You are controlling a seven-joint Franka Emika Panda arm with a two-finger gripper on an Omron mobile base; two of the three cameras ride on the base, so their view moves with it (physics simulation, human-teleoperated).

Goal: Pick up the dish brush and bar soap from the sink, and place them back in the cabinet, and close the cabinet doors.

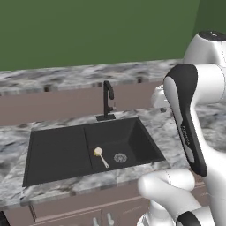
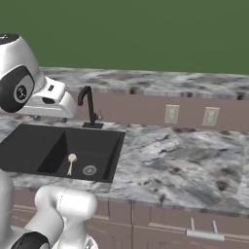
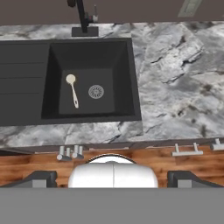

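The dish brush [image 1: 100,156] [image 2: 71,163] [image 3: 72,89], pale cream with a round head and thin handle, lies on the floor of the black sink [image 1: 57,152] [image 2: 29,146] [image 3: 22,83], just left of the round drain [image 3: 96,91]. My gripper [image 3: 113,179] hangs high above the sink's front edge and looks straight down. Its dark fingertips [image 3: 41,178] stand far apart, open, with nothing between them. Its white hand [image 2: 48,99] hovers over the counter's front edge. The bar soap is hidden or out of view. The cabinet and the cabinet doors are in view.
A slim black faucet [image 1: 107,99] [image 2: 89,104] rises behind the basin. Grey marble counter [image 2: 170,155] spreads to the right of the sink, with two wall outlets [image 2: 171,114] on the backsplash. Silver drawer handles [image 3: 186,151] sit below the counter's front edge.
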